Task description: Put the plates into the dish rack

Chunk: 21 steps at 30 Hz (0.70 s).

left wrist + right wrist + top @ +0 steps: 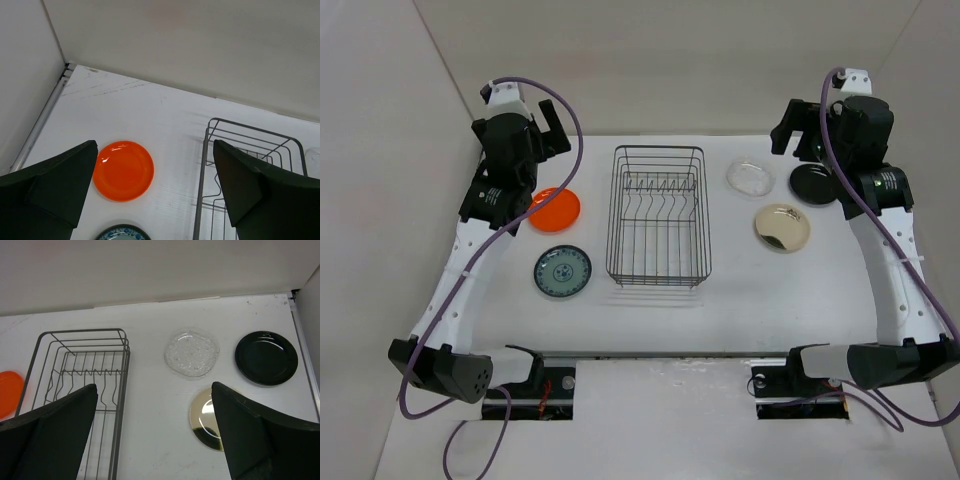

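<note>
— Light good?
— Bright and even from above; my desk (770, 290) looks almost washed out, shadows faint.
— Glare?
— Small highlights on the orange plate (123, 170) and the black plate (266, 357). My left tool (154, 150) reads as dark, featureless.

Plates, five: orange plate (555, 208) and patterned plate (562, 271) near the left gripper (556, 128); glass plate (750, 177), black plate (814, 184), beige plate (781, 227) near the right gripper (790, 128). Dish rack (659, 149), one.

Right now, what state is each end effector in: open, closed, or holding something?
Left end effector: open, holding nothing.
Right end effector: open, holding nothing.
</note>
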{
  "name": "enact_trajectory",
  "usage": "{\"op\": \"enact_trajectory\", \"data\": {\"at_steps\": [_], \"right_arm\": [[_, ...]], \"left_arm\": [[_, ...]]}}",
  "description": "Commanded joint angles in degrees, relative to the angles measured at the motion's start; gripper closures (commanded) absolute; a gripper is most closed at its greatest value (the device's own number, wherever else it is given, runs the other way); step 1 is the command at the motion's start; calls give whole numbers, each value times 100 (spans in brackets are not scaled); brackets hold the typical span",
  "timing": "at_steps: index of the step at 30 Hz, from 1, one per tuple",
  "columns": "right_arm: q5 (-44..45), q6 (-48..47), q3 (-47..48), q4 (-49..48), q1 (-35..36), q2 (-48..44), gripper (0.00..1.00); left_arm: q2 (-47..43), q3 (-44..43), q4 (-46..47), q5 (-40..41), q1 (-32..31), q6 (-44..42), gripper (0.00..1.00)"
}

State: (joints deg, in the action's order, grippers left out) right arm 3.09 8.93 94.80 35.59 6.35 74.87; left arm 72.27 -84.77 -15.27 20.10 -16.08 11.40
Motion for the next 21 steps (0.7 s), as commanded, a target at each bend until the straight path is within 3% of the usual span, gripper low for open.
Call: {"op": "enact_trajectory", "data": {"at_steps": [1,13,18,21], "right_arm": [[121,74,144,-219,15,-148,0],[482,276,100,-290,-37,229,0],[-297,382,-120,-1517,-581,974,0],[-467,382,482,-1399,-705,2043,0]], "left_arm": [[-64,-127,156,-93,-27,-59,0],[-284,119,446,-313,-27,-68,0],[-161,-136,236,-427,-27,-15,0],[-108,-189,173,-585,-27,38,0]]}}
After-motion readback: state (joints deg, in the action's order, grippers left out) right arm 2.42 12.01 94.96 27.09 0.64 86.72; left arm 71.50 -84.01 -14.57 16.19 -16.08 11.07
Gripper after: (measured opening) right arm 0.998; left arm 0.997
